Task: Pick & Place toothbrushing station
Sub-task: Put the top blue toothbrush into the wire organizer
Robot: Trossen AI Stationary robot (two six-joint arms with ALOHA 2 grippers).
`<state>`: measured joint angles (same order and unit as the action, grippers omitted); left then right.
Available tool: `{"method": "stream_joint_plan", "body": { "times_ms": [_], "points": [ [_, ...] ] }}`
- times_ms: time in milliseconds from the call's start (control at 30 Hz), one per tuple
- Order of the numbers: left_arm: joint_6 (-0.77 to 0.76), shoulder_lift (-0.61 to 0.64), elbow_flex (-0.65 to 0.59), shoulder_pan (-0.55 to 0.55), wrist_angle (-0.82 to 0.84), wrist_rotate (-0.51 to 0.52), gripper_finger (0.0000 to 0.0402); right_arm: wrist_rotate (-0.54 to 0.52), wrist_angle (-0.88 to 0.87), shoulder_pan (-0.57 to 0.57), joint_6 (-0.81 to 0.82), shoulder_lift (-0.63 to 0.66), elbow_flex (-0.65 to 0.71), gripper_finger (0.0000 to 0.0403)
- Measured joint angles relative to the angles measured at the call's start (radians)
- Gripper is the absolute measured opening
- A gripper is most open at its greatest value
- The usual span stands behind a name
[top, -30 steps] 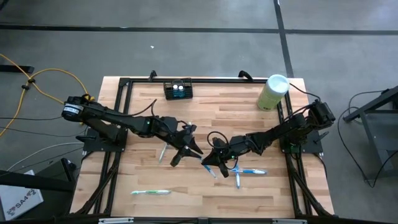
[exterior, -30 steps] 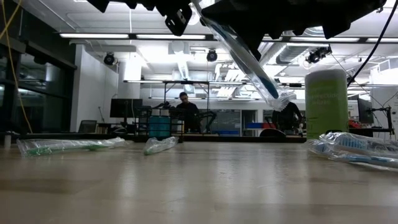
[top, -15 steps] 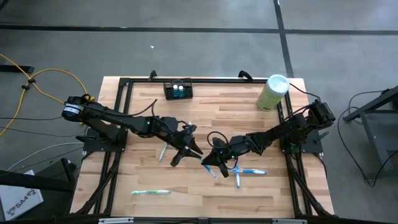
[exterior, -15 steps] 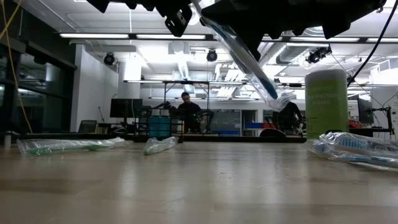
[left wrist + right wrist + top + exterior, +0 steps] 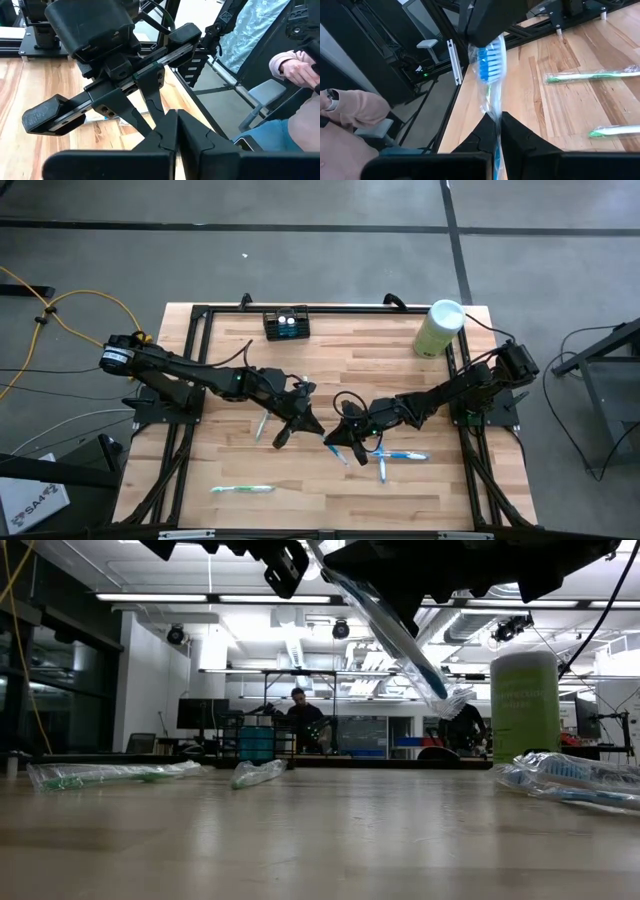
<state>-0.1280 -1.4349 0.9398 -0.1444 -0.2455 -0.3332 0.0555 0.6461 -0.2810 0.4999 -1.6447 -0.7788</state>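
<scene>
The black slotted holder (image 5: pixel 286 324) stands on the table by the far edge, and neither gripper is near it. My right gripper (image 5: pixel 345 440) is at mid-table, shut on a plastic-wrapped blue toothbrush (image 5: pixel 487 62). My left gripper (image 5: pixel 303 423) hangs just to the left of it, facing it. Its fingers (image 5: pixel 165 131) are shut on the bristle end of the toothbrush. In the low view the toothbrush (image 5: pixel 400 635) slants down from the dark grippers at the top. My right gripper pinches the wrapped toothbrush by its handle (image 5: pixel 493 116), a little behind the bristle head, between its two fingers. The brush runs on forward past the fingertips. It is lifted clear of the table and tilted, its handle end lowest.
A pale green cylinder with a white lid (image 5: pixel 437 328) stands at the far right. Wrapped toothbrushes lie on the table: a green one near the front left (image 5: pixel 242 489), one under the left arm (image 5: pixel 262 425), and two blue ones right of centre (image 5: pixel 400 456). A person sits beyond the table (image 5: pixel 350 110).
</scene>
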Motion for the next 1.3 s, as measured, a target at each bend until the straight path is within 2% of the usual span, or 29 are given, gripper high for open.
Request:
{"method": "stream_joint_plan", "body": {
  "times_ms": [267,933,1300],
  "points": [
    [0.000,0.000,0.000,0.000,-0.001,-0.009,0.0001,0.000,0.001,0.000,0.000,0.000,0.000,0.0011],
    [-0.002,-0.001,0.000,0.000,0.001,-0.011,0.0000,0.007,0.003,0.000,0.011,0.000,-0.001,0.0135],
    [-0.004,0.009,0.000,0.000,0.018,-0.009,0.0000,0.030,-0.002,0.000,-0.001,0.000,-0.001,0.0173]
  ]
}}
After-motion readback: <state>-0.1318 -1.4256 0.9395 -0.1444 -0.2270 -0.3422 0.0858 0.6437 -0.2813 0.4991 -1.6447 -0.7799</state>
